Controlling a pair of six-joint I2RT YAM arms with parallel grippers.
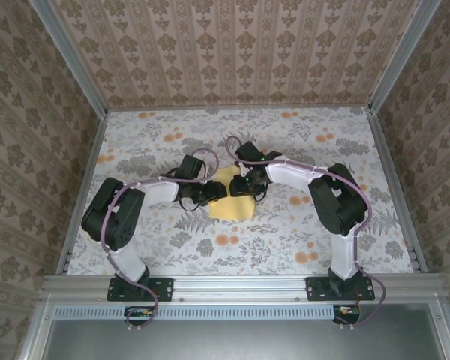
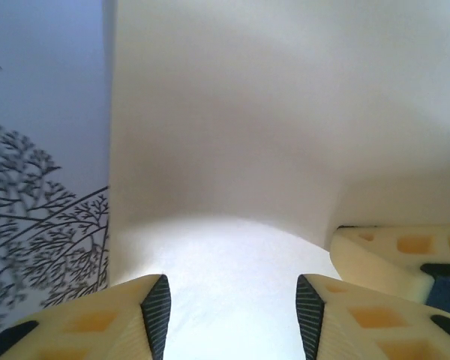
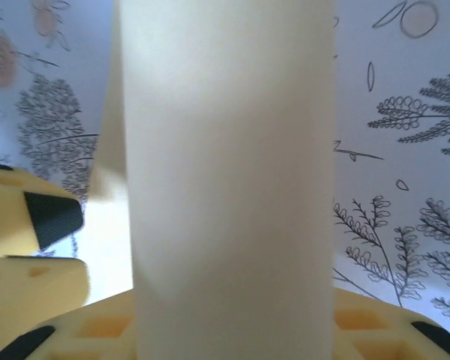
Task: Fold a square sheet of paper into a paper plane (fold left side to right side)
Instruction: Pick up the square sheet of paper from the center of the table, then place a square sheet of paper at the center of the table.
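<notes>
The square sheet of paper (image 1: 232, 202), yellow-orange, lies at the middle of the table with both grippers meeting over its far part. In the left wrist view the paper (image 2: 232, 150) looks pale; it lies flat below the fingers and curves upward further on. My left gripper (image 2: 232, 315) is open, its pads apart above the sheet. A raised band of the paper (image 3: 232, 187) stands right in front of the right wrist camera and hides my right gripper's (image 1: 244, 186) fingertips. The right gripper's fingers (image 2: 390, 255) sit at the sheet's right edge.
The table carries a floral cloth (image 1: 300, 142) with grey leaves and small orange flower prints. Metal rails (image 1: 386, 180) and patterned walls close it in on three sides. Both arm bases (image 1: 139, 289) are bolted to the near rail.
</notes>
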